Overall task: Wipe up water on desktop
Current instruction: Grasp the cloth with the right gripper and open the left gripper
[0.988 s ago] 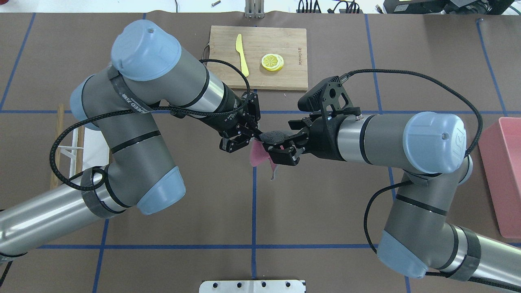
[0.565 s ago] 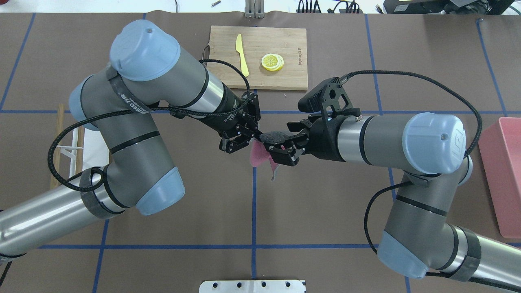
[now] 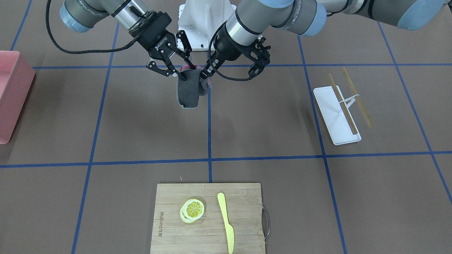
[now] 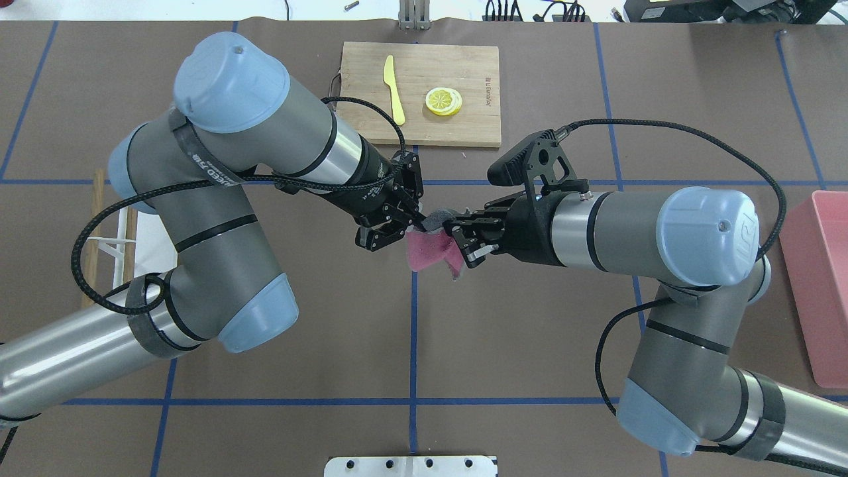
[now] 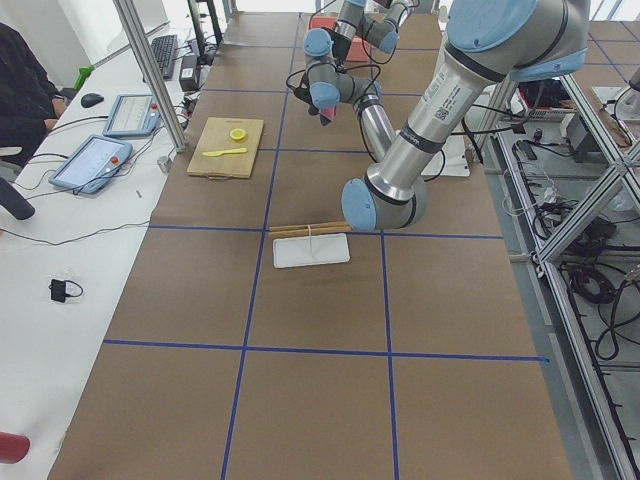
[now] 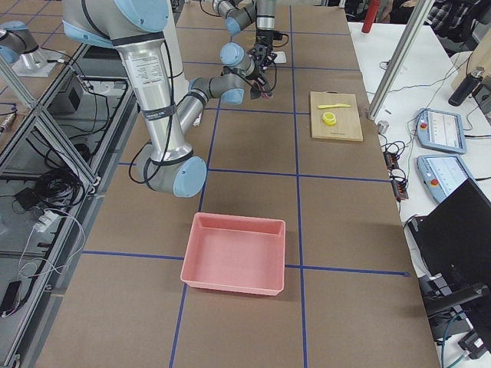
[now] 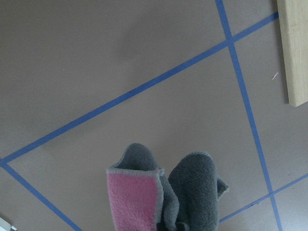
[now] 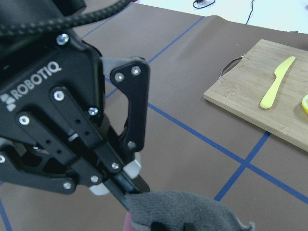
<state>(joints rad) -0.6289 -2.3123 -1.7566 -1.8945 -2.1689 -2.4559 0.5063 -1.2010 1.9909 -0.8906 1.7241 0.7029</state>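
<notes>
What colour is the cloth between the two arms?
The cloth is grey one side, pink the other; clearest in the left wrist view.

Open desktop [image 4: 530,344] between cutting board [image 4: 477,126], tray [image 3: 335,121], bin [image 3: 14,88].

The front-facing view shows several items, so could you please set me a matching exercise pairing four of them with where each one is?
Things:
1. cloth
2. yellow knife
3. pink bin
4. white tray

Places:
A. on the cutting board
B. far on the robot's left, with the chopsticks
C. held in the air between the left hand and the right hand
D. far on the robot's right

Pairs: 1-C, 2-A, 3-D, 4-B.
</notes>
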